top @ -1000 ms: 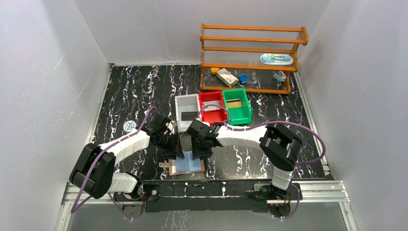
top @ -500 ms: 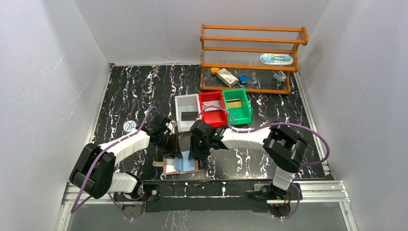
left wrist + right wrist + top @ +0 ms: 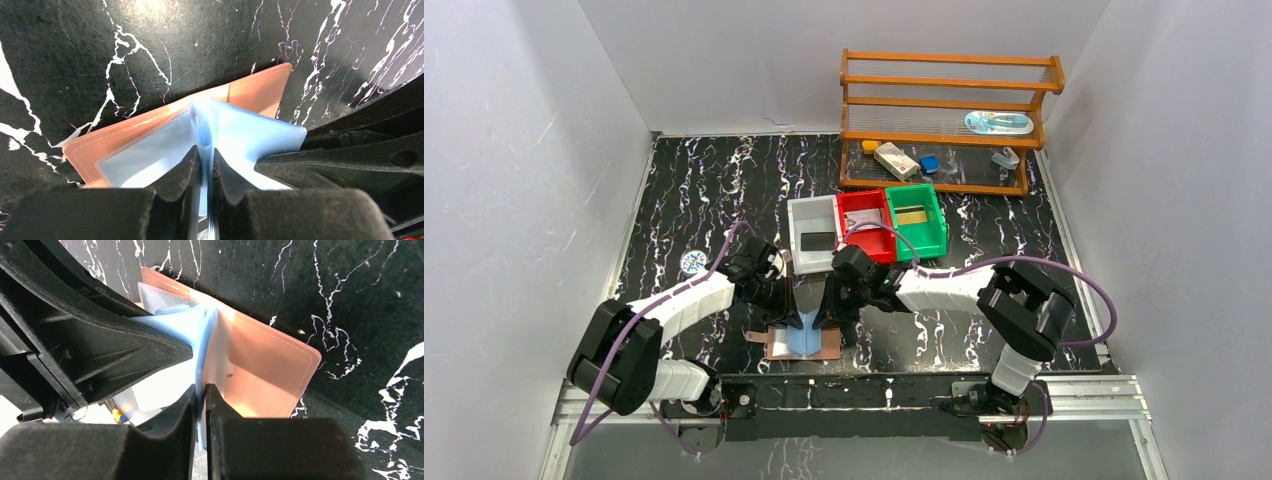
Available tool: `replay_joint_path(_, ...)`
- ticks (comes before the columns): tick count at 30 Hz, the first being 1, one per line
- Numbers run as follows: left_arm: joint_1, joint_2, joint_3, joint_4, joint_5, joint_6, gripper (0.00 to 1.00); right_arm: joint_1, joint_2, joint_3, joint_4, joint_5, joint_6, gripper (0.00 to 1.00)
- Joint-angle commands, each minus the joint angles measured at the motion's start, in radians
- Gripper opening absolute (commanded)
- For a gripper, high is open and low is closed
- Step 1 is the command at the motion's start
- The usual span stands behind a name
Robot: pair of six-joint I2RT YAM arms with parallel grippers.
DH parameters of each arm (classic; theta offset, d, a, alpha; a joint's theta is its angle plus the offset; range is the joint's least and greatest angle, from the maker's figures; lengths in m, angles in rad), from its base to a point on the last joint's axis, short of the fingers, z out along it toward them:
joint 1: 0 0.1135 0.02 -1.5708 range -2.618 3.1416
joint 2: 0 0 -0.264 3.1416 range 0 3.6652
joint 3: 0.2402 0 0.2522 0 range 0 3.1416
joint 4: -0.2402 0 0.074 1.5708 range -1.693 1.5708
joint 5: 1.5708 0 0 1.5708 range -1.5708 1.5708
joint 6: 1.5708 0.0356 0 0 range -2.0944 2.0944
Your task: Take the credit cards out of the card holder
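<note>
- Down at the near edge of the table [image 3: 684,200], between my two arms, the wallet [image 3: 804,345] lies open, tan side down, blue lining up.
- My left gripper [image 3: 205,167] is nipped almost closed on a blue pocket leaf at the fold.
- My right gripper [image 3: 201,397] pinches a blue leaf too, jaws nearly touching, leaf standing upright.
- As for the cards, I can't tell them from the lining.

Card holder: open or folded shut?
Open: the card holder lies spread, tan covers out to both sides, blue lining pinched up.
</note>
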Motion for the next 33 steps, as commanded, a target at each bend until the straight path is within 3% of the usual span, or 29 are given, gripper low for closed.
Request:
replay_joint_path(1,-0.004,-0.038,-0.008,0.003,0.040,-0.007,0.09,-0.007,-0.027,-0.004,0.058,-0.032,0.015,0.17)
replay_joint_path(3,-0.004,-0.040,-0.010,0.007,0.040,-0.011,0.09,-0.008,-0.019,-0.003,0.053,-0.040,0.013,0.15)
replay_joint_path(6,-0.002,-0.038,-0.013,0.010,0.043,-0.014,0.09,-0.016,-0.005,-0.046,0.204,-0.119,0.058,0.11)
replay_joint_path(11,-0.003,-0.035,-0.012,0.010,0.044,-0.014,0.08,-0.036,0.060,-0.087,0.414,-0.234,0.125,0.13)
replay_joint_path(18,-0.003,-0.032,-0.017,0.012,0.042,-0.012,0.07,-0.043,0.159,-0.080,0.538,-0.288,0.195,0.15)
replay_joint_path(24,-0.004,-0.041,-0.016,0.012,0.037,-0.018,0.07,-0.056,0.066,-0.016,0.115,-0.108,0.035,0.15)
replay_joint_path(27,-0.003,-0.049,-0.002,0.028,0.042,-0.022,0.09,-0.098,-0.047,-0.071,0.010,-0.025,0.017,0.16)
replay_joint_path(33,-0.004,-0.052,0.059,0.015,0.017,-0.020,0.30,-0.165,-0.142,-0.136,-0.095,0.009,-0.034,0.19)
